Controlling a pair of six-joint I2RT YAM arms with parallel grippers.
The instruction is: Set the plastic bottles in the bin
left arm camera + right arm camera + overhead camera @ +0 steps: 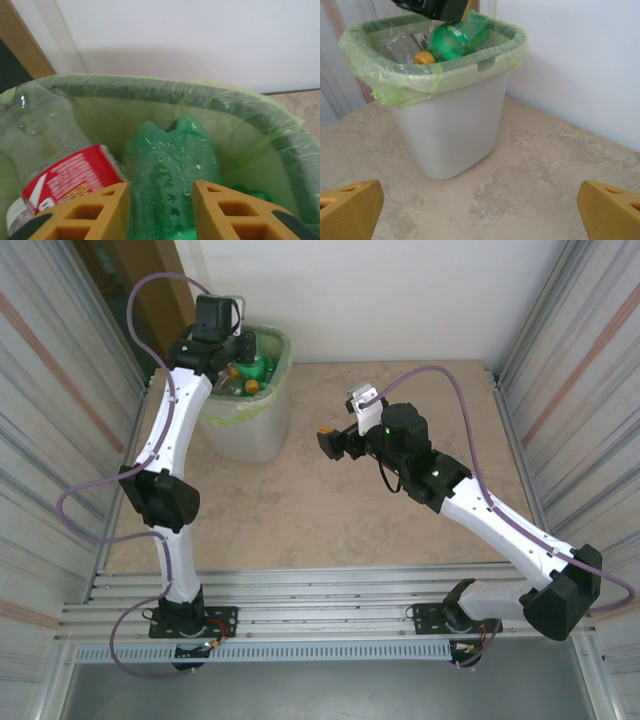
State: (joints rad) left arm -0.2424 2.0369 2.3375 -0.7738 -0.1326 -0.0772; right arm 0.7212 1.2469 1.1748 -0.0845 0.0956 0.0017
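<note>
On the marbled table (400, 530) stands the squarish whitish bin (250, 435), crinkly green liner (395, 80) over its rim. At its mouth our left claw (160, 195) pinches a crumpled green bottle (170, 160) beside a clear red-labelled bottle (50, 145); right of the bin our right claw (480, 200) gapes

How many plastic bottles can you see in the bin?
3: a green bottle between the fingers of the left gripper, a clear red-labelled bottle beside it, and another green bottle; more may be hidden.

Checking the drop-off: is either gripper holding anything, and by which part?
The left gripper appears to pinch the green bottle across its crushed body, over the bin; the right gripper is open, empty.
</note>
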